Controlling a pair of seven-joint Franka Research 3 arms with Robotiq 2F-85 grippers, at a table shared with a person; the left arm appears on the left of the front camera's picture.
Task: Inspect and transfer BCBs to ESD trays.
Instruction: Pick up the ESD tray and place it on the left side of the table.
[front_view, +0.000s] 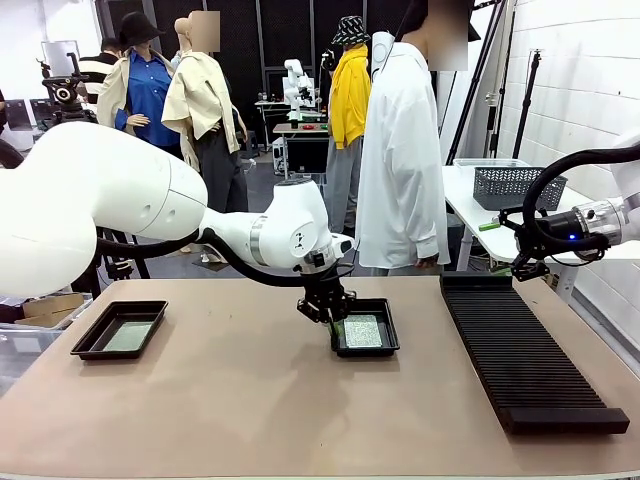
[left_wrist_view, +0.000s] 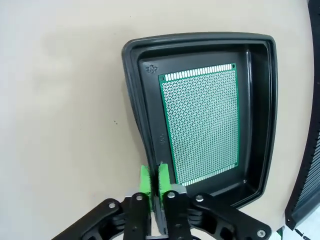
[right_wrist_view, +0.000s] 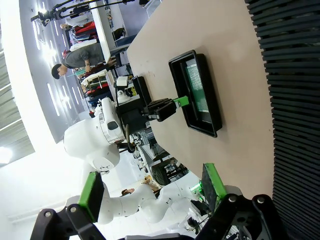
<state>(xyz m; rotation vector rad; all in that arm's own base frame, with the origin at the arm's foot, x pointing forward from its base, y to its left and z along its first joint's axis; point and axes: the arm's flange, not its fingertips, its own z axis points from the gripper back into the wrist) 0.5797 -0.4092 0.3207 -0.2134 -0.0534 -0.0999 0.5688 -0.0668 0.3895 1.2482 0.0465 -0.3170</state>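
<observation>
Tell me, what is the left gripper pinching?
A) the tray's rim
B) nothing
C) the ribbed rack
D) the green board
A: the left gripper's green pads are shut on the rim of the tray, while the board lies flat inside, untouched.

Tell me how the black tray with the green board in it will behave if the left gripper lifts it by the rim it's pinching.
Held at one rim edge, the tray will probably tilt away from the left gripper. Its thin moulded wall looks light and may flex slightly. The board lies loose and flat inside, so it could slide toward the low side.
</observation>
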